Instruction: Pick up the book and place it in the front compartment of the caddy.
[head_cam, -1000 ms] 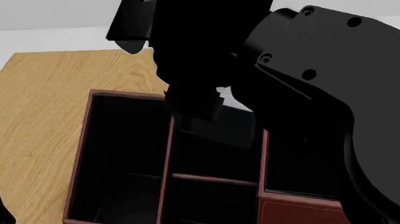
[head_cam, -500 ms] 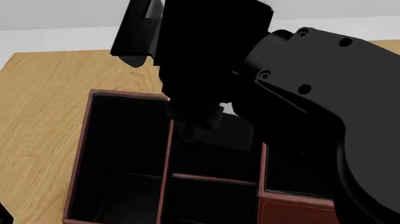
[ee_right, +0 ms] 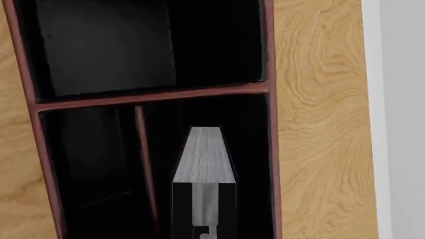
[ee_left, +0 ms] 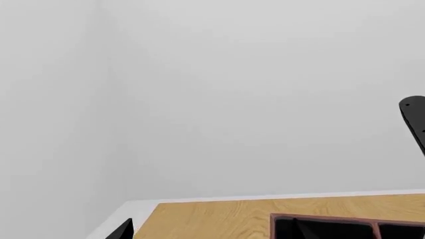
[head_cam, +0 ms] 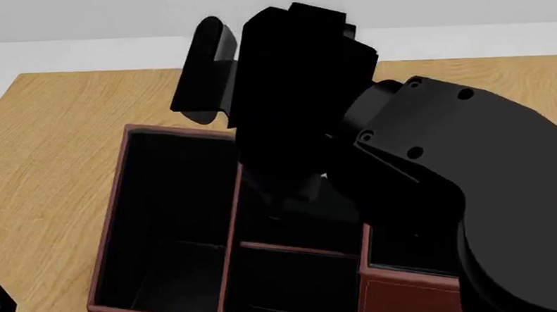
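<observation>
The right gripper [head_cam: 294,197] hangs at the centre of the head view over the caddy [head_cam: 107,227], pinching the book [ee_right: 204,155] upright so its thin edge can slide between dividers. At lower centre of the right wrist view its ribbed white page edge sits inside the black-lined front compartment [ee_right: 249,149], between smooth red-brown leather-look walls. The left gripper is only partly in sight.

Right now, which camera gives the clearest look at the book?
The right wrist view: the book shows its white page edge, standing inside the caddy. In the head view the right arm blocks it; I cannot make it out there. The left wrist view shows only a strip of caddy rim, no book.
</observation>
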